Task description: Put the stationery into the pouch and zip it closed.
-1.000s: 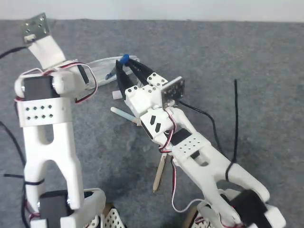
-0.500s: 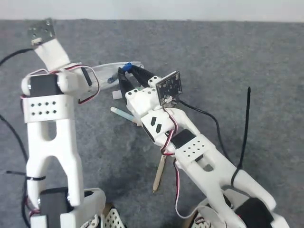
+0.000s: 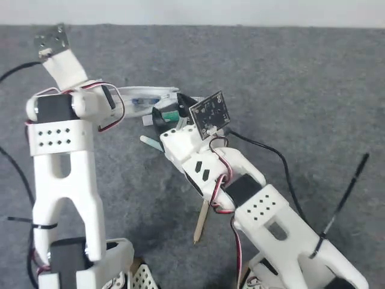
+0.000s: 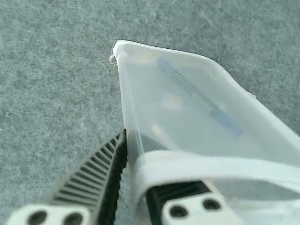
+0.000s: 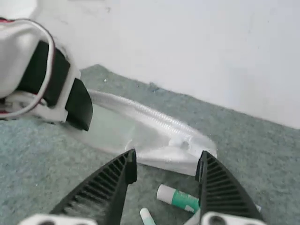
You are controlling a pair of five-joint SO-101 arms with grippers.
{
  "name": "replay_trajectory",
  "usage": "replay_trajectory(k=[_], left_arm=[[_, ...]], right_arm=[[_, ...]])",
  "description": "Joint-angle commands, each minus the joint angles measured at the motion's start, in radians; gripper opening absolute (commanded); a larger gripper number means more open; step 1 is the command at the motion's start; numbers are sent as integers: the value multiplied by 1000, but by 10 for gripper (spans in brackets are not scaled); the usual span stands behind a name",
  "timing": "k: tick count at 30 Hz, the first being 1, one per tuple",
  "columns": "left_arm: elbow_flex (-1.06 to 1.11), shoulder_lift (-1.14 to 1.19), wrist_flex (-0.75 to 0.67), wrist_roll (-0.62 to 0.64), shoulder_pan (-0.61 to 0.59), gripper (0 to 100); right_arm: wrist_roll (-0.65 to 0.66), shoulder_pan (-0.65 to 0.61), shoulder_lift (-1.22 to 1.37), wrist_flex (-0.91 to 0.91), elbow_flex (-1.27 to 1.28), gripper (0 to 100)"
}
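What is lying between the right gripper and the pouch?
A small green-and-white stick lies on the carpet under the open right gripper, just short of the pouch; the right wrist view shows it.

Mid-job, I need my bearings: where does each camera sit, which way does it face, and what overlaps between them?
High view: fixed above the table, looking down on the left arm, the right arm, the pouch and a pencil.
Left wrist view: on the left arm, looking along its end effector, shut on the pouch's edge.
Right wrist view: on the right arm, looking past its open end effector at the pouch's zipper, a green-and-white stick and the left arm.
Shared: all three show the pouch.
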Motion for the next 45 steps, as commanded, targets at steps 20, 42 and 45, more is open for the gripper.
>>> replay_trajectory(k=[20,42,45], left_arm=[[-5,-9,-23,11,-11,12],[-1,-14,-26,6,-55,12],[-1,-14,-26,6,-55,12]], right_arm=[[-9,-5,-70,521,-141,199],[-213,136,-56,839,-180,199],[-259,137,-44,885,-180,199]])
